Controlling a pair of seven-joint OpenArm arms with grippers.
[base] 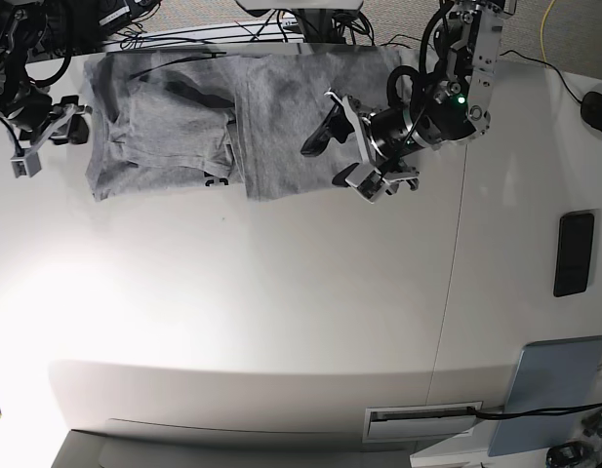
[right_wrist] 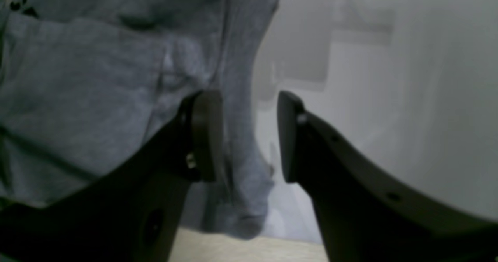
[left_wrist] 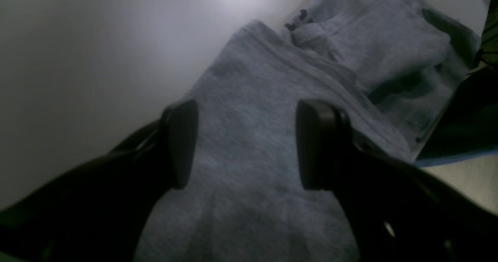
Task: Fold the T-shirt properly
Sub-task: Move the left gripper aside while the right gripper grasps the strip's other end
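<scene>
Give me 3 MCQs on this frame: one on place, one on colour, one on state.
1. Where on the table does the T-shirt lie in the base view?
A. along the far edge
B. at the centre
C. at the near edge

2. What colour is the T-shirt?
A. navy
B. grey
C. white

3. How do the jaws of the left gripper stand?
A. clamped on a sleeve
B. shut on nothing
C. open over the cloth

Key: 1 A, the cloth spreads along the top of the base view, with bare table below it. 2 B, heather grey in all three views. 3 C, the left wrist view shows a wide gap between the fingers with flat fabric beneath and nothing pinched.
</scene>
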